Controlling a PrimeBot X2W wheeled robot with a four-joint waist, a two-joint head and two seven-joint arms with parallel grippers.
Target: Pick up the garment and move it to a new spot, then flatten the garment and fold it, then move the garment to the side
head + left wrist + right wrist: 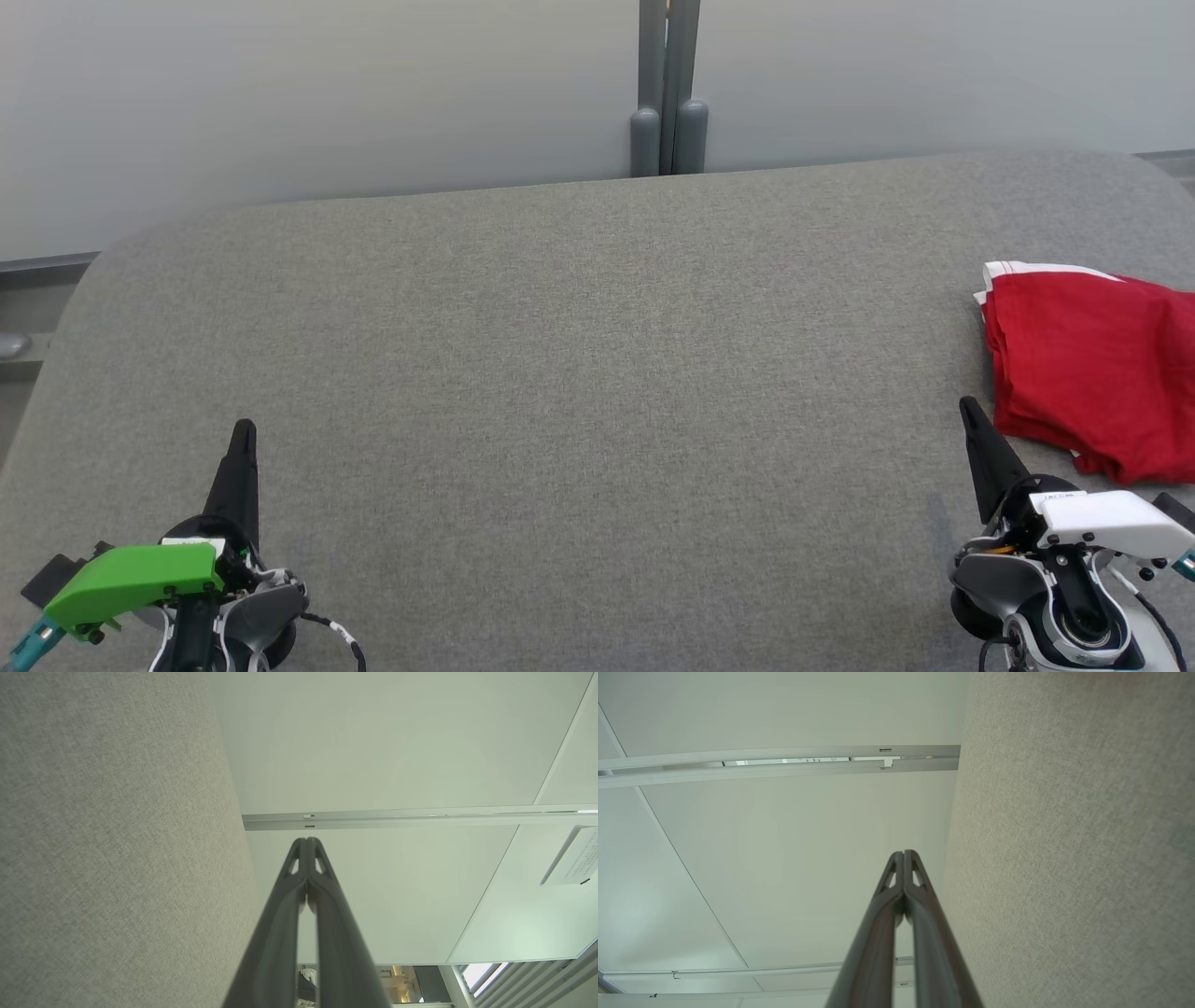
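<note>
At the right edge of the head view, about mid-height, the red garment [1088, 373] lies folded into a rumpled block on the grey cloth-covered counter [597, 373]. A white band runs along its upper left border, and its right part is cut off by the frame. Just below and left of it, in the lower right corner, the right claw [968, 406] points up the frame with its two dark fingers pressed together, gripping nothing; its tip is close to the garment's lower left corner but apart from it. A white cover [1111, 523] sits on that wrist. In the lower left corner the left claw [245, 431] also points up the frame, fully closed and empty, with a green cover [131, 579] on its wrist. Beyond the counter's far edge stand a pale wall [327, 93] and a grey post [668, 93] at top centre. In the left wrist view the left claw [307, 842] rises from the bottom middle, its tips meeting with nothing between them; the counter [93, 858] takes up the left side, and a pale rail [397, 817] crosses the wall to the right. In the right wrist view the right claw [904, 854] is likewise closed tip to tip and empty, with the counter [1064, 858] along the right side.
</note>
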